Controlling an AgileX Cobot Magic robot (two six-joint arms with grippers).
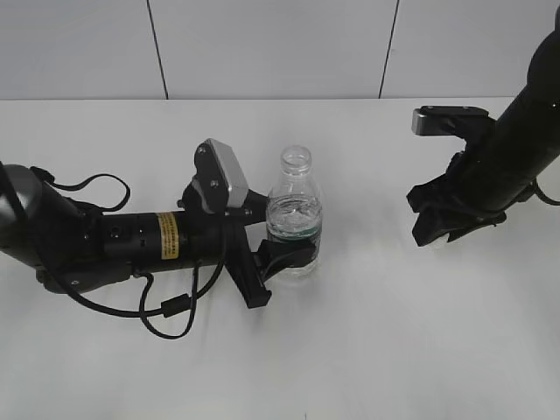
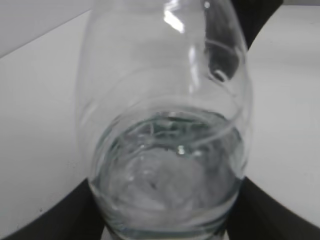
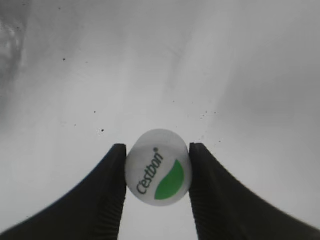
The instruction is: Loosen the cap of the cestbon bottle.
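Note:
The cestbon bottle (image 1: 294, 213) stands upright at the table's middle, clear plastic with a dark green label band, its neck open with no cap on it. My left gripper (image 1: 282, 254) is shut on the bottle's lower body; the left wrist view shows the bottle (image 2: 165, 125) filling the frame between the black fingers (image 2: 165, 220). My right gripper (image 1: 435, 229) is off to the right, low over the table, apart from the bottle. In the right wrist view it (image 3: 158, 167) is shut on the white cap (image 3: 158, 168), with its green leaf mark and "Cestbon" text facing the camera.
The white table (image 1: 367, 350) runs to a pale panelled wall (image 1: 262, 44) at the back. The left arm's black body and cables (image 1: 105, 241) lie across the table's left side.

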